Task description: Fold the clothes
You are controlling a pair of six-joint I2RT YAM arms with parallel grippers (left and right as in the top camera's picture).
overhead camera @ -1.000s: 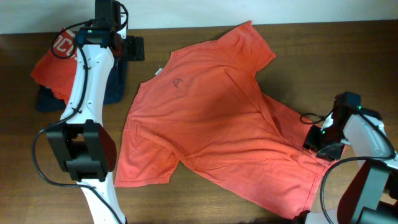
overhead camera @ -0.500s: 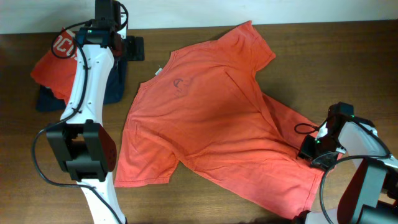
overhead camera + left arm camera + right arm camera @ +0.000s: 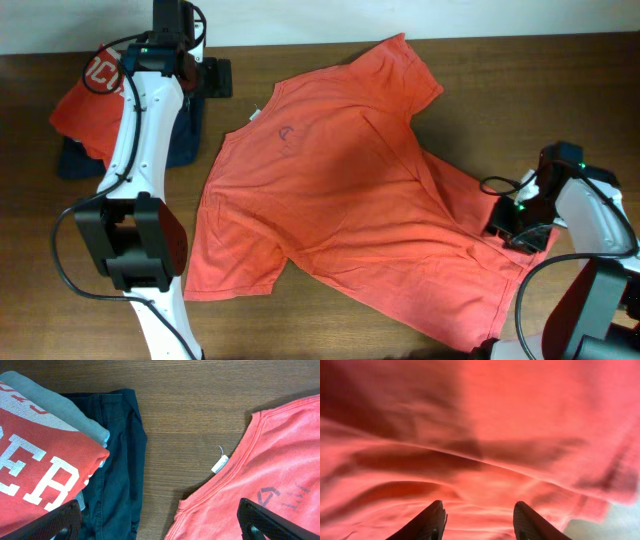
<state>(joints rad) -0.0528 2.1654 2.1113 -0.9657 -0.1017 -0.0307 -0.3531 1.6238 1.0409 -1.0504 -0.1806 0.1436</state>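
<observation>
The coral-red T-shirt (image 3: 330,190) lies spread flat across the middle of the table, collar toward the back left, with a small dark mark below the collar; no white lettering shows on it. My left gripper (image 3: 212,78) hovers open and empty at the back left, over bare wood between a garment pile and the collar (image 3: 280,460); its fingertips (image 3: 160,527) stand wide apart. My right gripper (image 3: 508,228) is open low over the shirt's right hem, and the fabric (image 3: 480,435) fills the view between its fingertips (image 3: 480,522), which hold nothing.
A pile sits at the back left: a folded red shirt with white block lettering (image 3: 85,100) (image 3: 35,465) on a dark navy garment (image 3: 185,140) (image 3: 117,460). A white tag (image 3: 219,464) sticks out at the collar. Bare wooden table (image 3: 520,90) shows to the right.
My right gripper dipped down and left over the hem, then came back up and right, near where it started. The left arm and the shirt have not visibly moved.
</observation>
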